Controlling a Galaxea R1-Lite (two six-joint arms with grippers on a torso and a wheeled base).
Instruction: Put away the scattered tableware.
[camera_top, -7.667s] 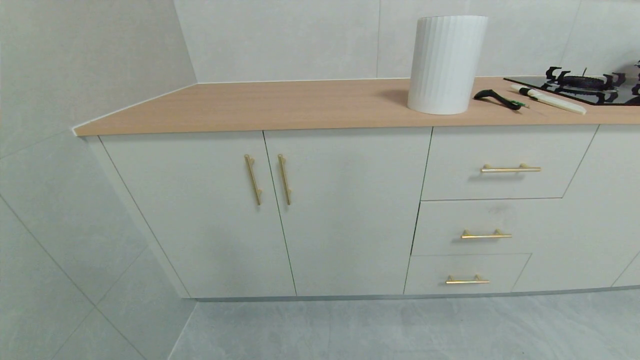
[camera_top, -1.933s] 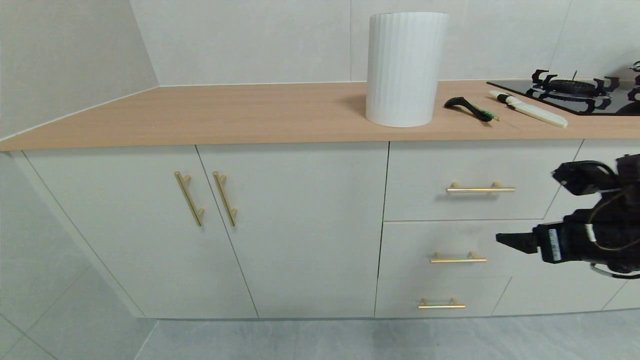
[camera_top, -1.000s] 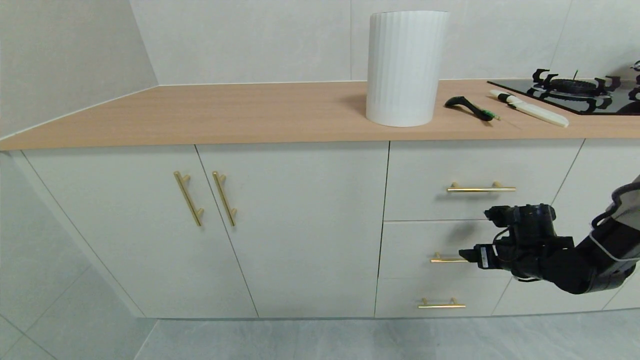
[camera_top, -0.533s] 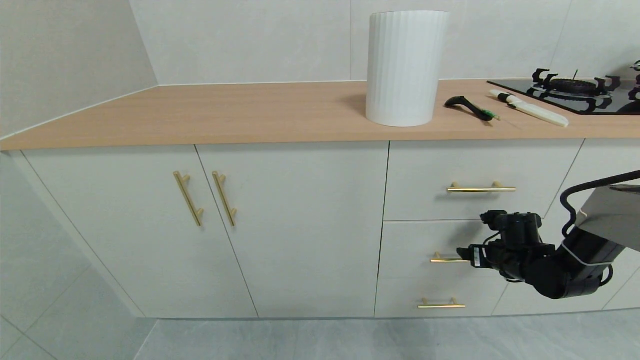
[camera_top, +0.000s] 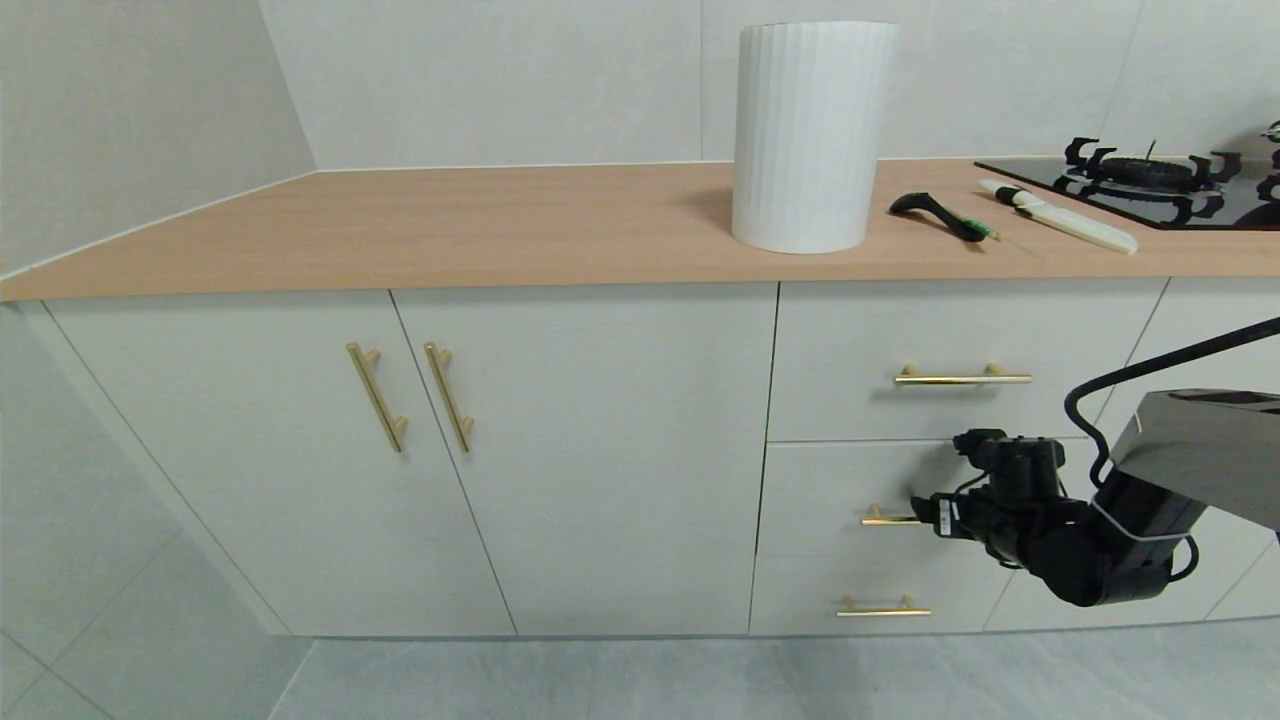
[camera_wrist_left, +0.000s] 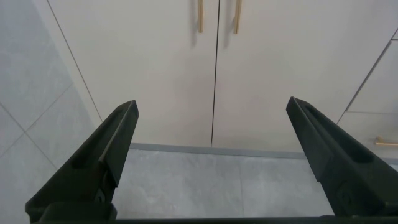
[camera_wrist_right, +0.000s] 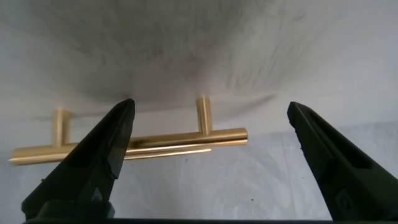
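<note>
The right gripper (camera_top: 922, 512) sits low in front of the drawer stack at the right. Its jaws are spread wide, with the gold handle (camera_wrist_right: 143, 144) of the middle drawer (camera_top: 850, 480) just ahead of the fingertips; contact cannot be told. The top drawer (camera_top: 960, 330) above it and the bottom drawer (camera_top: 960, 585) below it are both shut. Up on the wooden countertop (camera_top: 450, 225) lie the scattered pieces: a black peeler (camera_top: 935, 215) and, just to its right, a white knife (camera_top: 1060, 215), beside the near edge of the black hob (camera_top: 1150, 185). A tall white ribbed container (camera_top: 812, 135) stands just left of the peeler. The left gripper (camera_wrist_left: 211, 112), jaws also wide apart and holding nothing, faces the foot of the two cupboard doors (camera_wrist_left: 217, 62) above the grey floor (camera_wrist_left: 205, 180).
</note>
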